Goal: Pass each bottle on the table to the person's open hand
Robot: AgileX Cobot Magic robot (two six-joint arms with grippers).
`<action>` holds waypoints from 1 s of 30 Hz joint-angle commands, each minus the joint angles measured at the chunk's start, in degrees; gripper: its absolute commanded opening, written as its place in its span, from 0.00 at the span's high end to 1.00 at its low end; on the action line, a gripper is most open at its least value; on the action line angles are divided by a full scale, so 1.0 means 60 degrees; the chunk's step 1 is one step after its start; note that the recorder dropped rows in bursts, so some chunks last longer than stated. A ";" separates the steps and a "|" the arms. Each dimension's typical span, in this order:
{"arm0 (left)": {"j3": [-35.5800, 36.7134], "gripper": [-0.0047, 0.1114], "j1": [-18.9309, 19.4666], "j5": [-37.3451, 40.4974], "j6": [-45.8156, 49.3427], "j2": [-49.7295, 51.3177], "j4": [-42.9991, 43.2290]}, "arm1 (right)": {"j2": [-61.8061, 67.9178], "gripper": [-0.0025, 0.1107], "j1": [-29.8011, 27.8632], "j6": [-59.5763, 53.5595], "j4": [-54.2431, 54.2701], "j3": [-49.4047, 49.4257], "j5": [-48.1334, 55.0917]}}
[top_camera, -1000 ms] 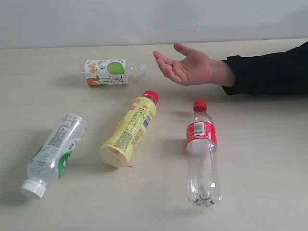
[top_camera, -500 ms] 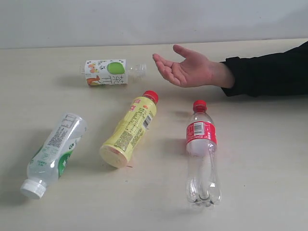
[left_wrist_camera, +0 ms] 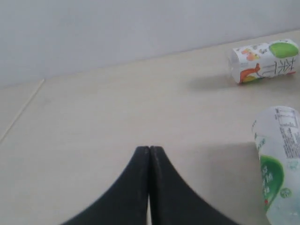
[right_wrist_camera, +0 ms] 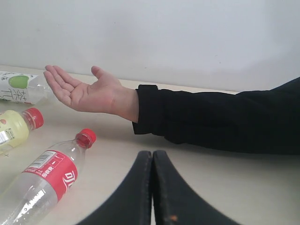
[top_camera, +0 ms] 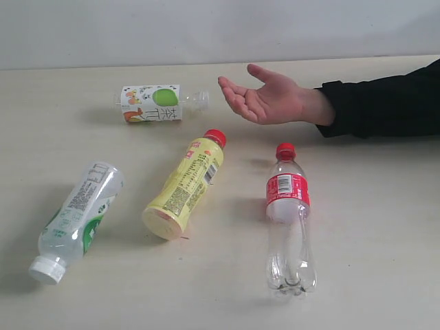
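Note:
Four bottles lie on the beige table (top_camera: 385, 206). The clear one with red cap and label (top_camera: 287, 220) is at front right, also in the right wrist view (right_wrist_camera: 44, 178). The yellow one with red cap (top_camera: 185, 185) lies mid-table. A clear bottle with green-white label (top_camera: 75, 220) is at front left, and the short green-apple bottle (top_camera: 155, 103) lies at the back. The person's open hand (top_camera: 265, 96) hovers palm up at the back, on a black sleeve. Neither gripper shows in the exterior view. My left gripper (left_wrist_camera: 149, 149) is shut and empty; my right gripper (right_wrist_camera: 153, 153) is shut and empty too.
A pale wall (top_camera: 220, 27) rises behind the table's far edge. The black-sleeved forearm (top_camera: 385, 103) stretches in from the right along the back of the table. A seam line (left_wrist_camera: 21, 110) runs across the surface in the left wrist view.
The open hand has shifted very slightly; the bottles lie where they were and no gripper has entered the exterior view.

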 commanded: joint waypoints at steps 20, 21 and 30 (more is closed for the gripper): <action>-0.1756 0.96 0.0016 -1.0533 -0.3732 0.0635 -0.2056 | -0.0056 0.98 -0.0053 -0.0054 -0.0043 0.0051 -0.0043; -0.2142 0.96 0.0016 -1.0349 -0.3208 0.0993 -0.2399 | -0.0056 0.98 -0.0053 -0.0054 -0.0043 0.0051 -0.0043; -0.5992 0.96 -0.0006 -0.4344 -0.4078 0.6549 -0.0864 | -0.0056 0.98 -0.0053 -0.0037 -0.0043 0.0051 -0.0043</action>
